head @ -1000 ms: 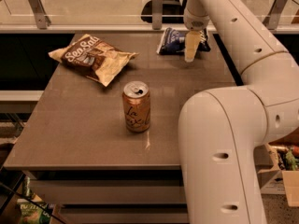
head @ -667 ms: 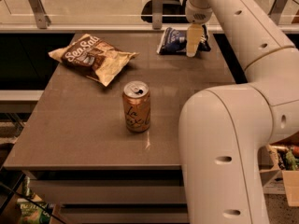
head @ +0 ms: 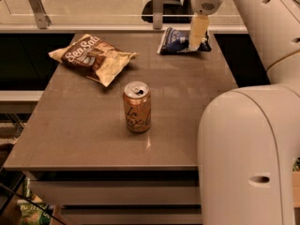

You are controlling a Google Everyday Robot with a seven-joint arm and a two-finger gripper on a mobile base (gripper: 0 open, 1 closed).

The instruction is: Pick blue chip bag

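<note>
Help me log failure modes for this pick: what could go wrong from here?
1. The end effector sits at the right end of the blue chip bag, not over its middle. It may catch only a corner, and the bag could slip out.
2. The bag lies by the far edge of the table. A push might slide it off the back.

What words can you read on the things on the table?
"Sea Salt": on the brown chip bag.
On the orange can: curly writing, too blurred to read.
On the blue chip bag: white markings, unreadable.
On the gripper, well above the blue chip bag: no writing.
</note>
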